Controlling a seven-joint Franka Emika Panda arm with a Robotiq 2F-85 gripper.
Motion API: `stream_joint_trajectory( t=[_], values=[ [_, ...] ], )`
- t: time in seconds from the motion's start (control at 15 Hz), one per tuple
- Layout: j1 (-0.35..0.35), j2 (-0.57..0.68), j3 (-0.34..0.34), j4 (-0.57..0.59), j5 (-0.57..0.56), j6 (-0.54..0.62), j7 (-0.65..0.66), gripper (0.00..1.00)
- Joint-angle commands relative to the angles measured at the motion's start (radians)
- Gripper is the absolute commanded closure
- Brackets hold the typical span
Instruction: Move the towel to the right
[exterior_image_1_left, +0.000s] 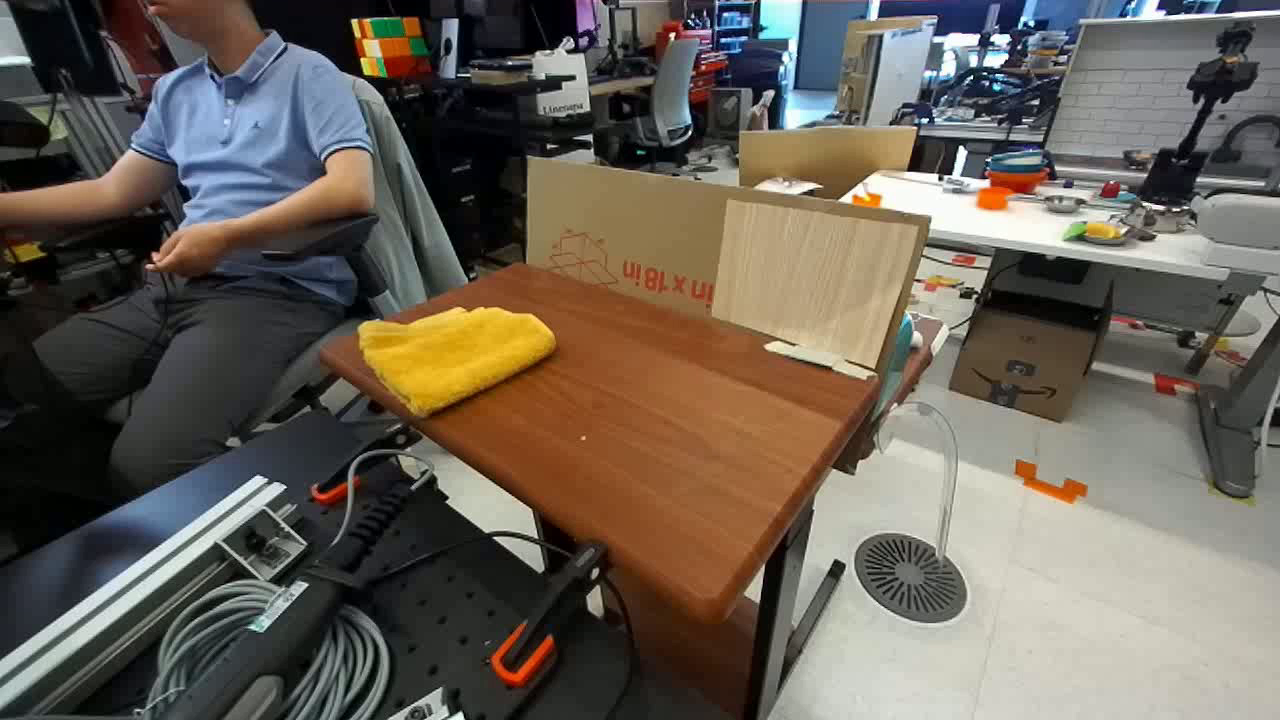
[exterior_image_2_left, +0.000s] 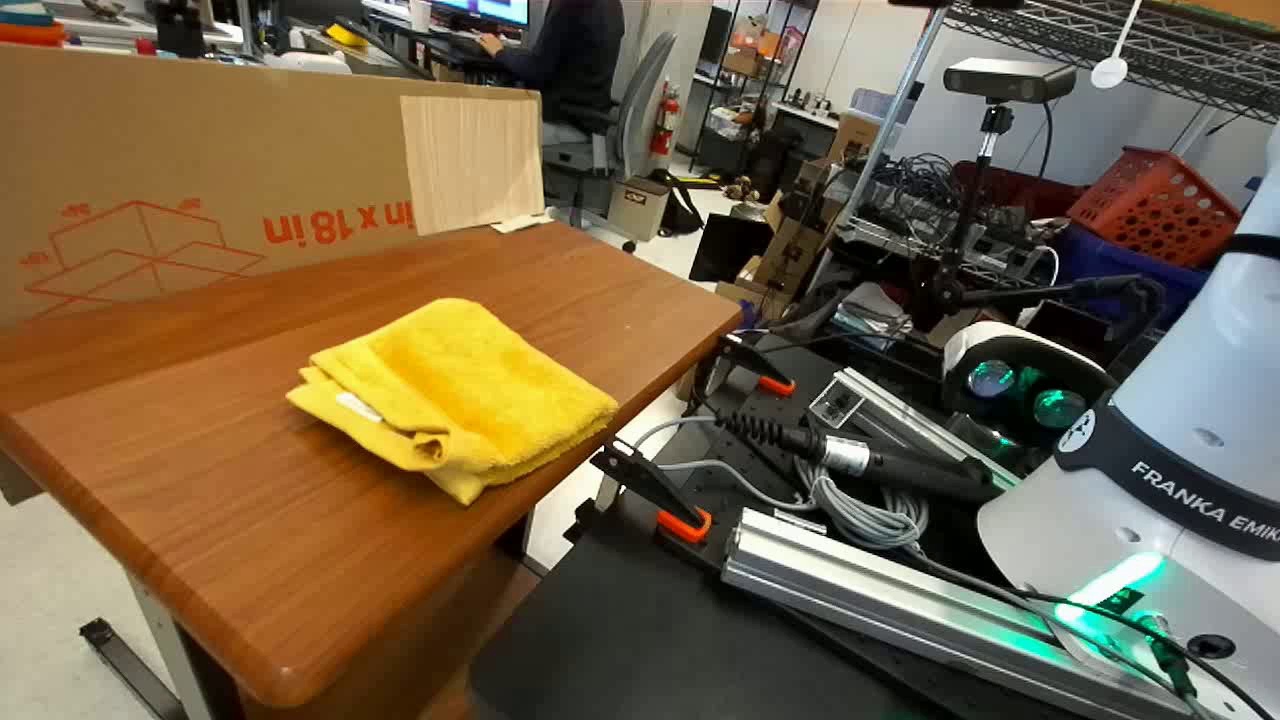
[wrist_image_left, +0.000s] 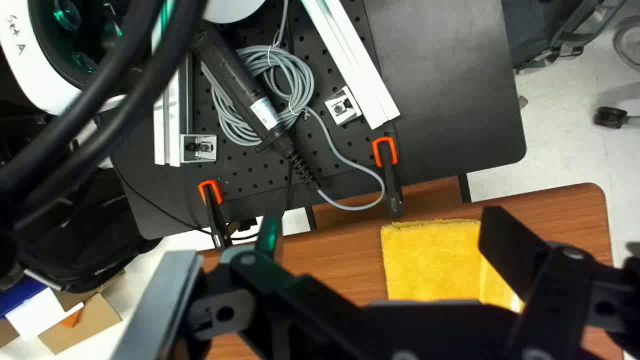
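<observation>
Bench (exterior_image_1_left: 650, 420) first, and along the edge opposite the arm's base (exterior_image_2_left: 1080, 520) stands a cardboard panel (exterior_image_1_left: 640, 230), probably as a screen. Here's the yellow towel (exterior_image_2_left: 460, 390), folded flat just beside the base-side edge, nearer the corner on the robot's left, so the haul rightward likely starts there; and above hangs the end effector (wrist_image_left: 385, 232), fingers spread well apart, nothing gripped, presumably to pinch a fold.

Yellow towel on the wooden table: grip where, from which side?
I'd come from above and pinch the towel at the rolled fold near its white label: in an exterior view the cloth curls into a small loop there, likely easy to close on, while the top is broad and fairly flat.
</observation>
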Motion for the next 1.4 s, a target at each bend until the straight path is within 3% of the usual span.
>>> stream_joint_trajectory(
  t=[0.0,0.53,0.87,1.13,1.33],
  values=[
    [0.013,0.004,-0.011,0.001,-0.007,0.0,0.007,0.0],
    [0.012,0.013,-0.009,0.004,0.0,0.011,0.011,0.0],
    [-0.001,0.107,-0.028,-0.003,0.155,0.298,0.05,0.0],
    [-0.026,0.265,-0.018,-0.017,0.178,0.623,0.151,0.0],
    [-0.041,0.447,-0.032,0.053,0.122,0.639,0.23,0.0]
  ],
)
